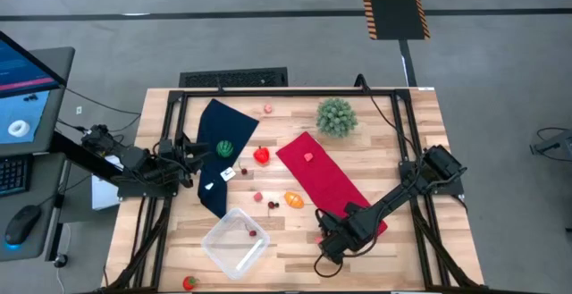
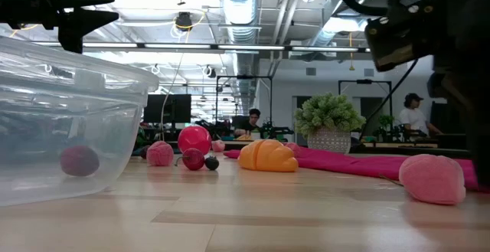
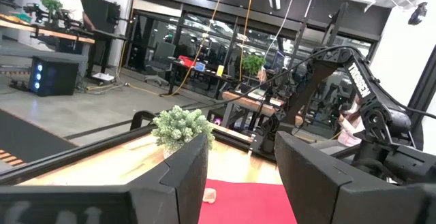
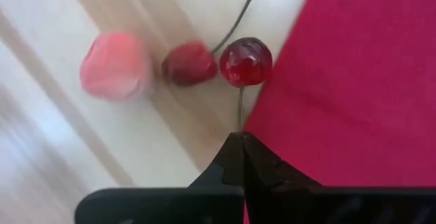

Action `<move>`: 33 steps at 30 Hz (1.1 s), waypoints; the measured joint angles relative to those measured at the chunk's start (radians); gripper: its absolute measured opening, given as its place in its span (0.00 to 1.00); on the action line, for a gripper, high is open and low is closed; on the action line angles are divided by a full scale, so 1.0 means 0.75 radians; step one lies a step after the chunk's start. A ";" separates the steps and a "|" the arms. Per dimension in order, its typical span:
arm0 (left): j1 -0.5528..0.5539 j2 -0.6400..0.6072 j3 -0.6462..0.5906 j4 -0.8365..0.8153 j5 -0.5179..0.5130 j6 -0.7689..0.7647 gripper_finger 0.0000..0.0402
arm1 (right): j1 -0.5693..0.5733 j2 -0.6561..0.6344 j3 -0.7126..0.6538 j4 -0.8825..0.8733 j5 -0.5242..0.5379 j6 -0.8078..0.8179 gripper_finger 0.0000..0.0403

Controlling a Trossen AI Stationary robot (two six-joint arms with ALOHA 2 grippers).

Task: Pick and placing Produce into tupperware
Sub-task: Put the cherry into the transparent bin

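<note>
Right wrist view: the right gripper (image 4: 240, 137) has its fingers pressed together on the thin stem of a pair of cherries (image 4: 245, 61), pinching the stem rather than the round, slippery fruit. The cherries hang or rest just beyond the fingertips, at the edge of the red cloth (image 4: 354, 81), with a pink fruit (image 4: 114, 66) just beside them on the wooden table (image 4: 41, 115). Whether the cherries are lifted clear of the table cannot be told.

From above, the right gripper (image 1: 327, 240) works at the near end of the red cloth (image 1: 326, 178), so the clear box (image 1: 235, 241) lies a short reach to its left. The box already holds one small dark red piece (image 1: 253, 233). More produce waits outside: an orange piece (image 1: 293, 199), a red pepper-like piece (image 1: 261, 155), and a strawberry (image 1: 189, 282) near the table's front edge.

The left gripper (image 1: 189, 154) waits over the dark blue cloth (image 1: 219, 151), well apart from the box; its own camera shows its fingers (image 3: 184, 176) parted, holding nothing. A spiky green plant (image 1: 336, 115) stands at the far side and is no part of the task. Judged from this layout, the carry to the box is the next step.
</note>
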 joint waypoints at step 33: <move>0.000 0.000 0.000 -0.014 0.055 0.002 0.40 | -0.111 -0.001 0.365 0.578 0.495 -0.926 0.03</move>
